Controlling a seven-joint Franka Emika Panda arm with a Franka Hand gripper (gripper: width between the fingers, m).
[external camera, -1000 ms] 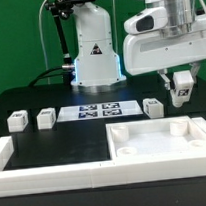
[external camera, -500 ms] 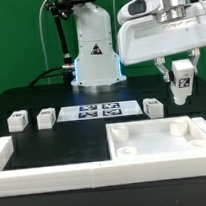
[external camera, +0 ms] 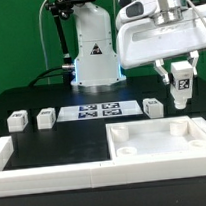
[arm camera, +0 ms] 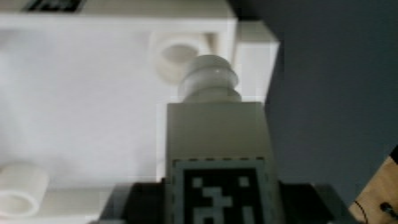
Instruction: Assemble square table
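My gripper (external camera: 182,82) is shut on a white table leg (external camera: 183,88) with a black-and-white tag, held in the air above the far right corner of the square tabletop (external camera: 123,150). In the wrist view the leg (arm camera: 217,125) runs out from the gripper (arm camera: 217,206), tag facing the camera. Its threaded tip hangs close beside a round corner socket (arm camera: 176,55) of the white tabletop (arm camera: 80,110). Three more leg blocks (external camera: 16,121) (external camera: 45,119) (external camera: 153,106) lie on the black table behind the tabletop.
The marker board (external camera: 97,112) lies flat between the leg blocks. A long white border rail (external camera: 42,177) runs along the front and the exterior view's left. The robot base (external camera: 94,52) stands at the back.
The held leg has turned. The arm has shifted a little toward the exterior view's left. The grip is unchanged.
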